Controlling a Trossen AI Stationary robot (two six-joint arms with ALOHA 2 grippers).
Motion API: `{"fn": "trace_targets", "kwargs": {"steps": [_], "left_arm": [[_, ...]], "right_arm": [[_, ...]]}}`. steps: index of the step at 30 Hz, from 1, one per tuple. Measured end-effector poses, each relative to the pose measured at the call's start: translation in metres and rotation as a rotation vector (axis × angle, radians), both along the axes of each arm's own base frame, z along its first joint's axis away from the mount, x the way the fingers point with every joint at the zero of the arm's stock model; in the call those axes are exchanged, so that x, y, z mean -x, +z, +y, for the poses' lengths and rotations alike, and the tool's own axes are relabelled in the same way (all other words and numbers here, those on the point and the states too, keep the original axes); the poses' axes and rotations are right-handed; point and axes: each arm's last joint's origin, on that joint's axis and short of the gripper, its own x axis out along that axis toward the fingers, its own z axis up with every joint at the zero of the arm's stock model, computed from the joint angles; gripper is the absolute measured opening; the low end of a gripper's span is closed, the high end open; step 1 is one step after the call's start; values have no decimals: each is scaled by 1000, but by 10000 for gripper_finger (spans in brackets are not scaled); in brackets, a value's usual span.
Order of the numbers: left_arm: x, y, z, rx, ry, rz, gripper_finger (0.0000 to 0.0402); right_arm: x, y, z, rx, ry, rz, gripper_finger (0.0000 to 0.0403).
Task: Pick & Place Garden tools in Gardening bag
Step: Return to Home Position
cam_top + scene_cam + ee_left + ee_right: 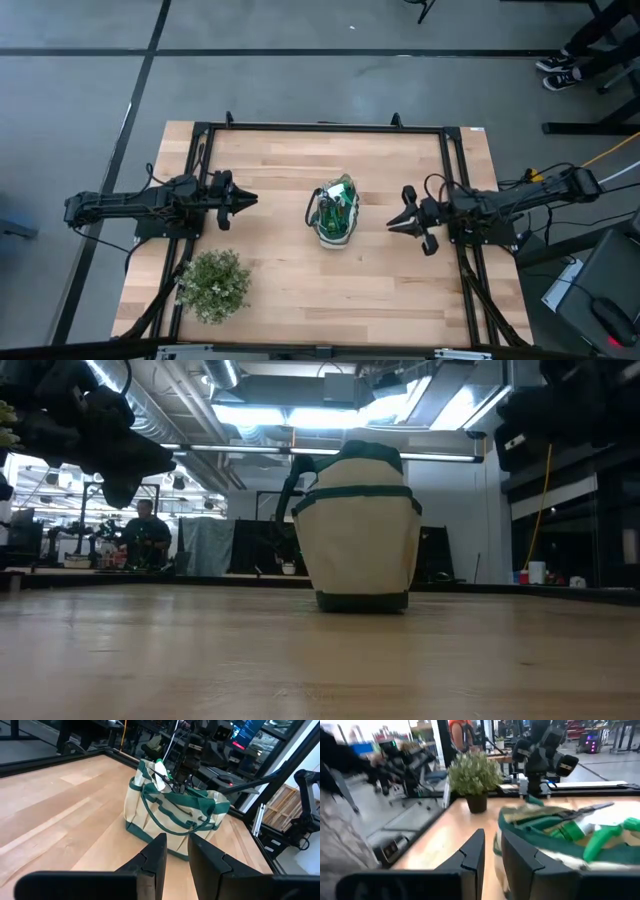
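High view — both claws (246,200) (396,224) face gardening bag (334,226).

Cream canvas cloth bag (335,228) w/ green trim; matt, smooth wood table (400,290).

inside the gardening bag (335,213) the tools (340,200) are a green tangle from above, too small to tell apart; the right wrist view smears them with blur and crops the bag at the edge. the low view hides the contents behind canvas. a distant person (146,532) is too small to make out
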Motion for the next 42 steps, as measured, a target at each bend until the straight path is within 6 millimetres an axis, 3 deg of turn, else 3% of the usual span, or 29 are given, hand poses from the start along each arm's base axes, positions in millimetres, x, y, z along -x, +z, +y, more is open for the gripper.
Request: {"fn": "trace_targets", "kwargs": {"steps": [12,27,31,37,42], "left_arm": [[0,0,0,0,0,0,72],[0,0,0,0,-1,1,72],[0,0,0,0,-1,1,72],[0,0,0,0,-1,1,72],[0,0,0,0,-2,1,72]], "right_arm": [[13,-36,-3,74,-4,-18,67],[29,-40,-6,76,-3,57,67],[37,-48,-6,76,45,153,67],[43,-40,-5,49,155,65,67],[44,-36,-6,46,146,21,67]]}}
